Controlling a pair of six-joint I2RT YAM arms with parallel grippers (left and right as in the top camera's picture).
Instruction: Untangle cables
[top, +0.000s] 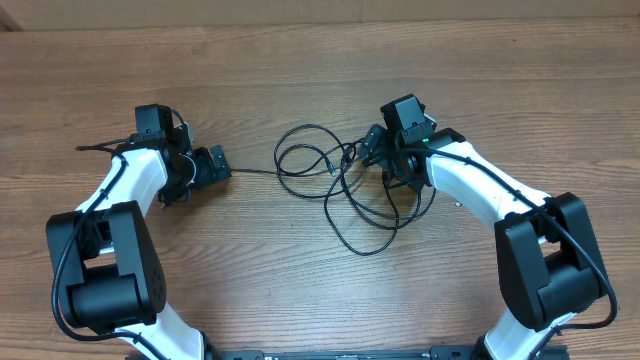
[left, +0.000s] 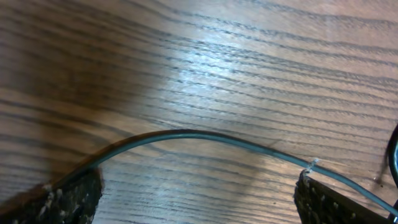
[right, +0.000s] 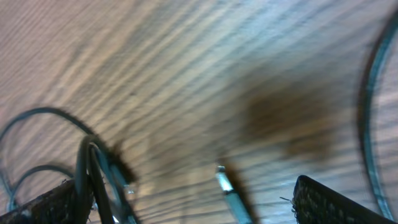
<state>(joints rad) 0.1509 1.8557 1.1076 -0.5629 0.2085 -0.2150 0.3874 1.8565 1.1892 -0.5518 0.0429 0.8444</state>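
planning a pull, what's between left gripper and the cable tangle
One thin cable strand over bare table, from left gripper to the tangle, overhead view.

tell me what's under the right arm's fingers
Loose black cable strands and a silver-tipped plug show over the wood table between the open fingers. From overhead the arm hides where they cross.

Looks like a robotics lab station here: a plain wood-grain bench (top: 300, 60), the left arm (top: 135, 185) and right arm (top: 480, 190), both black-and-white machines, mounted along its near edge, thick black wiring (top: 60, 270) looping down each one.
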